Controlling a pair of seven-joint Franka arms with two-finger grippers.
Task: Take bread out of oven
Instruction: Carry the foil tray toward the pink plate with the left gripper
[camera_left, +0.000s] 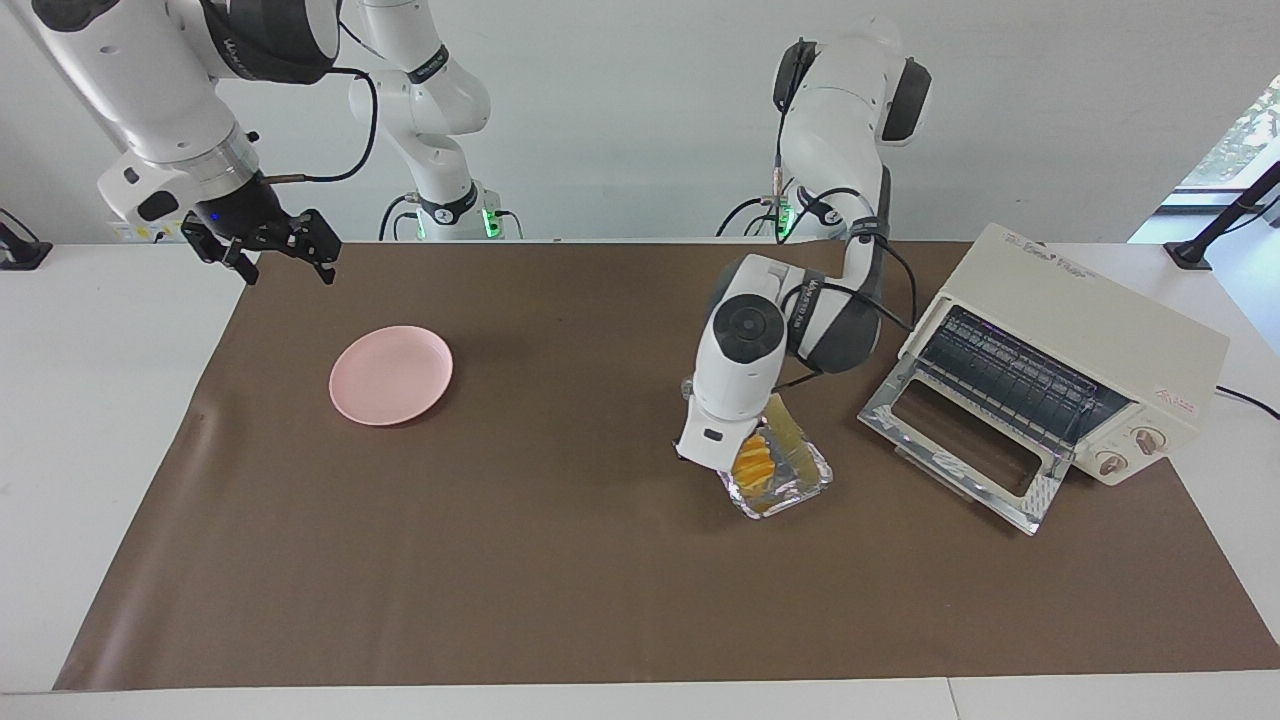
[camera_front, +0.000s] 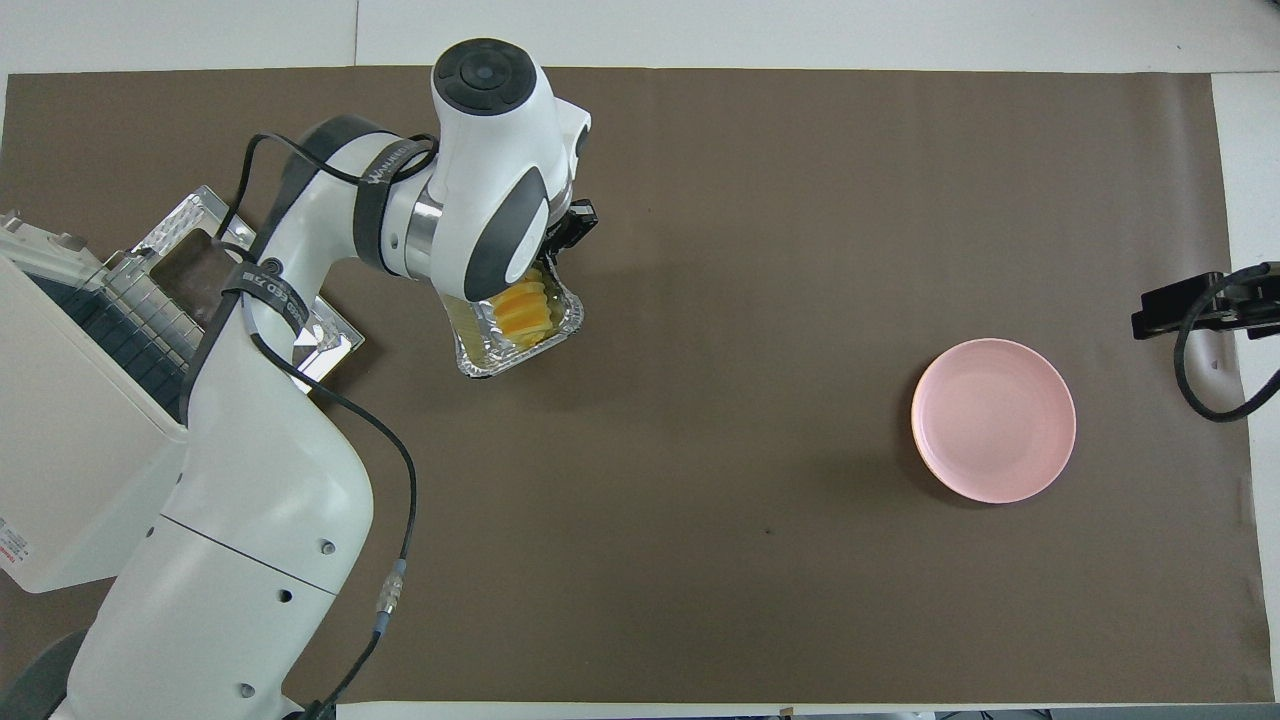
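Left gripper (camera_left: 722, 470) clamps the foil tray (camera_left: 790, 478), carrying the bread (camera_left: 752, 464) clear of the open toaster oven (camera_left: 1090, 340). Keep the tray level. Right gripper (camera_left: 268, 246) waits, jaws apart, over the mat's edge.

Overhead, bread (camera_front: 522, 305) sits under the left gripper (camera_front: 565, 235); writing on the arm's straps is partly legible.

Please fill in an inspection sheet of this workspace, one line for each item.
Surface: brown mat on a white table.
Job's things: bread in a foil tray, out of the oven, whose door is open.
Clutter: empty pink plate toward the right arm's end.
Grippers: left gripper shut on the foil tray, over the mat; right gripper waits, jaws open, over the mat's edge.
Cables: black cable along the left arm.
Surroundings: white wall, window.
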